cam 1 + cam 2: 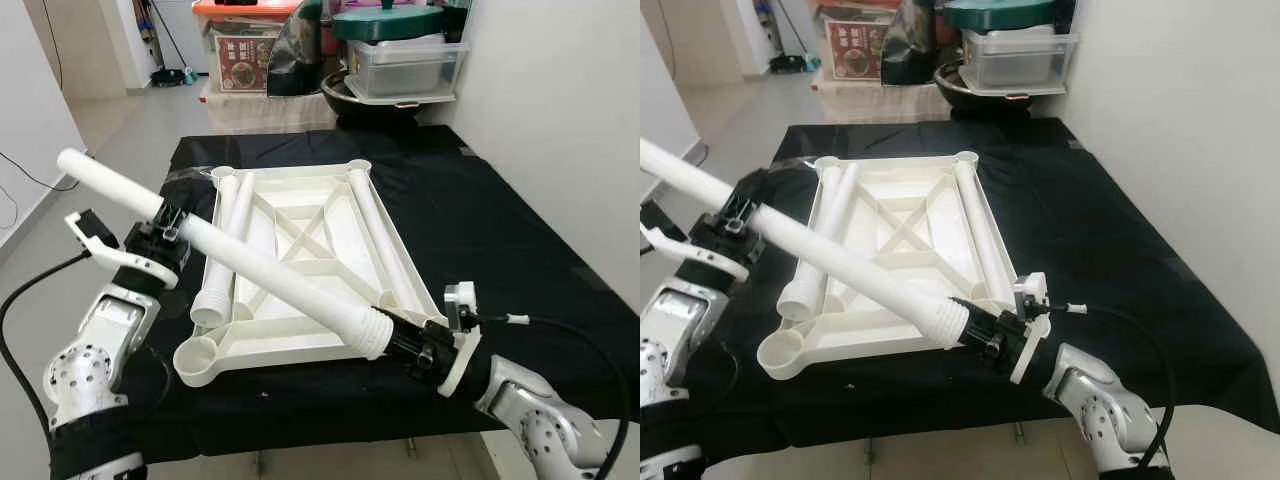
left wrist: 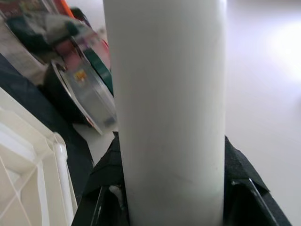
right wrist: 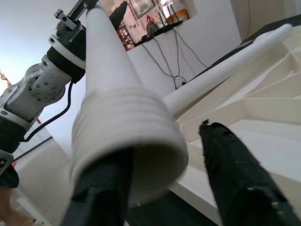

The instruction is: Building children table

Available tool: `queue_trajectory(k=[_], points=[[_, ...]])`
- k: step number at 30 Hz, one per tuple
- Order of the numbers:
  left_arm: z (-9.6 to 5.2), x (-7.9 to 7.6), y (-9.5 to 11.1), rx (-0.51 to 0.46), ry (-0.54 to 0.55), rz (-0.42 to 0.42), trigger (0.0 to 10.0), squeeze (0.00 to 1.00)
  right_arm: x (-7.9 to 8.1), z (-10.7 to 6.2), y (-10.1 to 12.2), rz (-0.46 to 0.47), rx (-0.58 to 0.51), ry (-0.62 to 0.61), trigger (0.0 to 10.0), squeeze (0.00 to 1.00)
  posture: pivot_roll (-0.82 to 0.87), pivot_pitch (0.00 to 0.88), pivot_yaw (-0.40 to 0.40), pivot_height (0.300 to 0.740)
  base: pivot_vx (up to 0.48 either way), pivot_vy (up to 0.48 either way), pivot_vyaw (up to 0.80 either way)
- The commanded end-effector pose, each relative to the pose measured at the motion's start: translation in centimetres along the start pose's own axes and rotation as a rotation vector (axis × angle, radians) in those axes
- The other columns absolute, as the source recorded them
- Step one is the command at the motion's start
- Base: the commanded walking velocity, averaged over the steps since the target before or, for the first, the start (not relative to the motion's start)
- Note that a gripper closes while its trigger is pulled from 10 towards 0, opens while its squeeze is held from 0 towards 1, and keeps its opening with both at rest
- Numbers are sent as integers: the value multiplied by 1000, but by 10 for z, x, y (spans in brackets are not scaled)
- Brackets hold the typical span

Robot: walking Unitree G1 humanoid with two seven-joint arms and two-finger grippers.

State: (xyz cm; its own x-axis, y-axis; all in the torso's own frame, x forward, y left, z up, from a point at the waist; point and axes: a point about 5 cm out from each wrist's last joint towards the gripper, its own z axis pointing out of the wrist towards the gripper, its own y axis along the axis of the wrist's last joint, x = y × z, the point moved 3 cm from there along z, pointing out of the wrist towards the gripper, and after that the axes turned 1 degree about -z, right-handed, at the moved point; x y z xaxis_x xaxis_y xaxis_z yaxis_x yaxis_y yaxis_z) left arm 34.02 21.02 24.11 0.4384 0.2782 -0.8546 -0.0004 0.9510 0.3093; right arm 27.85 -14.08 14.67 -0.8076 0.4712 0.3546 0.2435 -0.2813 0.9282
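left hand + right hand | left grips table leg, right open at its end | above tabletop

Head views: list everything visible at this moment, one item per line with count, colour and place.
Tabletop: one, white, upside down on the cloth, ribs and corner sockets up.
Held leg: one, white, lifted diagonally above the tabletop.
Loose legs: three, white, lying inside the tabletop; two along its left side, one along its right.
Cloth: one, black, under the tabletop.
Boxes: several, clear, red and green, stacked behind.
Left gripper: black, around the held leg's middle.
Right gripper: black, at the leg's threaded end, one finger inside the opening.
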Motion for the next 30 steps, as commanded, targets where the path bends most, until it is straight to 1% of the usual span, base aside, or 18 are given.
queue_trajectory(k=[1, 2, 4, 8, 9, 10, 12, 13, 14, 15, 16, 18, 19, 21, 24, 25, 29, 30], points=[[-4, 9, 8, -34, 52, 8, 10000, 0, -1, -3, 2, 13, -10, 5, 10000, 1000, -8, 0, -26, 740, 0, 0, 0], [0, 15, 33, -130, 106, 20, 10000, 0, -9, -17, -4, 28, 1, -38, 10000, 1000, -9, 0, -30, 740, 0, 0, 0], [0, 15, 40, -156, 117, 27, 10000, 0, -12, -22, -6, 31, 6, -59, 10000, 1000, -9, 0, -30, 740, 0, 0, 0], [1, 15, 44, -170, 122, 33, 10000, 0, -15, -26, -8, 31, 11, -77, 10000, 1000, -9, 0, -30, 740, 0, 0, 0], [3, 11, 46, -167, 105, 40, 10000, 0, -21, -35, -11, 34, 24, -119, 10000, 1000, -9, 0, -30, 740, 0, 0, 0], [5, 8, 45, -148, 89, 57, 10000, 0, -27, -43, -9, 32, 31, -158, 10000, 859, -19, 0, -19, 740, 0, 0, 0], [7, 5, 44, -133, 79, 69, 10000, 0, -30, -48, -8, 30, 35, -184, 10000, 859, -19, 0, -19, 740, 0, 0, 0], [11, 3, 37, -89, 59, 85, 10000, 0, -39, -50, 7, -9, 16, -235, 10000, 0, -29, 0, -10, 740, 0, 0, 0], [11, 3, 37, -89, 59, 85, 10000, 0, -39, -50, 7, -9, 16, -235, 10000, 0, -29, 0, -10, 740, 0, 0, 0], [15, 0, 25, -32, 32, 91, 10000, 0, -42, -45, 30, -67, -20, -247, 10000, 0, -32, 0, -6, 740, 0, 0, 0], [15, 0, 25, -32, 32, 91, 10000, 0, -42, -45, 30, -67, -20, -247, 10000, 0, -32, 0, -6, 740, 0, 0, 0], [23, -7, 5, 73, -14, 114, 10000, 0, -40, -32, 68, -203, -57, -227, 10000, 0, -30, 0, -6, 740, 0, 0, 0], [23, -7, 5, 73, -14, 114, 10000, 0, -40, -32, 68, -203, -57, -227, 10000, 0, -30, 0, -6, 740, 0, 0, 0], [35, -17, -18, 191, -66, 181, 10000, 0, -24, -5, 105, -305, -71, -122, 10000, 0, -28, 0, -5, 740, 0, 0, 0], [38, -20, -24, 221, -77, 204, 10000, 0, -19, 5, 116, -314, -82, -86, 10000, 0, -28, 0, -3, 740, 0, 0, 0], [41, -27, -35, 272, -119, 211, 10000, 0, -13, 19, 120, -269, -85, -36, 10000, 0, -27, 0, -5, 740, 0, 0, 0], [41, -49, -63, 405, -255, 246, 10000, 0, -3, 50, 103, -167, 5, 66, 10000, 0, -9, 0, -21, 740, 0, 0, 0], [41, -49, -63, 405, -255, 246, 10000, 0, -3, 50, 103, -167, 5, 66, 10000, 0, -9, 0, -21, 740, 0, 0, 0]])
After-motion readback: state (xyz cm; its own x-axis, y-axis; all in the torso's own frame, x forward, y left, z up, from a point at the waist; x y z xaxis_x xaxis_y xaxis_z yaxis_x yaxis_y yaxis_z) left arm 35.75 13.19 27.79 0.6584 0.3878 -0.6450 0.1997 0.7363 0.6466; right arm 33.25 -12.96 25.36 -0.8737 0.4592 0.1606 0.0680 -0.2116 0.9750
